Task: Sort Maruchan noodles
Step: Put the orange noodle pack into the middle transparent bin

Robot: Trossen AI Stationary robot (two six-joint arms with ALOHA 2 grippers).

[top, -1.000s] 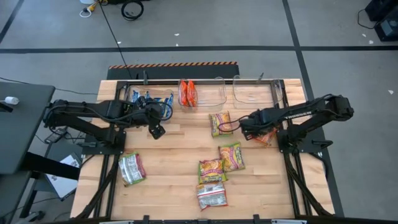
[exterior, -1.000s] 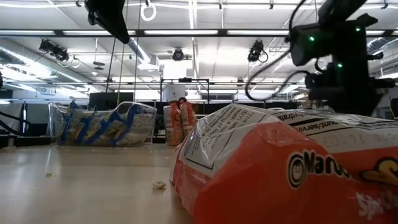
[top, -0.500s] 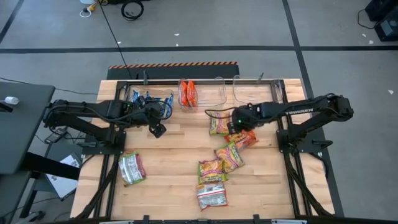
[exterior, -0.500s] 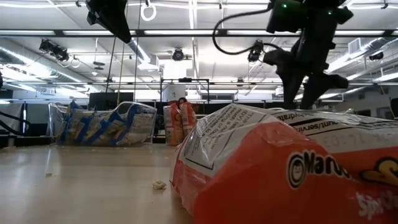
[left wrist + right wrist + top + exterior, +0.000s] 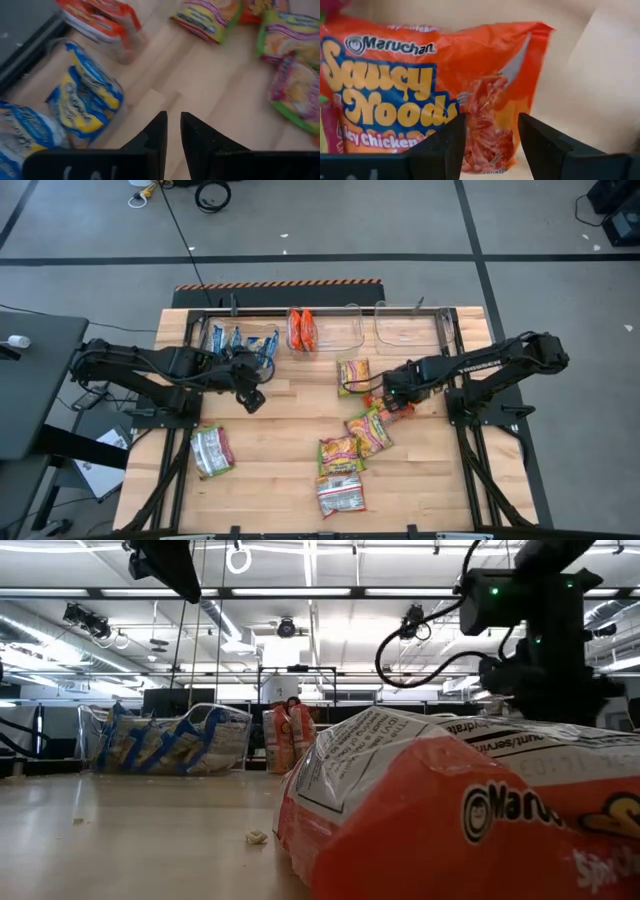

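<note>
My right gripper (image 5: 386, 394) (image 5: 492, 125) is open and hovers low over an orange-red Maruchan packet (image 5: 396, 409) (image 5: 435, 85) lying flat on the table's right half. My left gripper (image 5: 255, 398) (image 5: 172, 120) is slightly open and points down at bare wood near the left bin of blue-yellow packets (image 5: 240, 340) (image 5: 90, 95). Orange-red packets (image 5: 301, 330) stand on edge in the middle bin. Yellow-green packets (image 5: 354, 377) (image 5: 368, 430) (image 5: 340, 452) lie flat mid-table. Two more packets (image 5: 341, 493) (image 5: 211, 450) lie nearer the near edge. My right gripper's fingers (image 5: 445, 145) stand one on either side of the orange-red packet's noodle-picture end (image 5: 490, 105), coming from above. I cannot tell whether they touch it. The packet lies flat on the table.
A clear bin (image 5: 410, 326) sits at the far right, beside the middle bin. In the low view a large orange packet (image 5: 450, 810) fills the foreground, with the bins (image 5: 170, 745) behind it. Bare wood (image 5: 290, 420) lies between the left gripper and the packets.
My right gripper swung toward the table's left, then came back right and toward the near edge, lower. The orange-red packet slid left from beside the right arm's base to beside the yellow-green packets, and one yellow-green packet turned. My left gripper shifted slightly toward the near edge.
</note>
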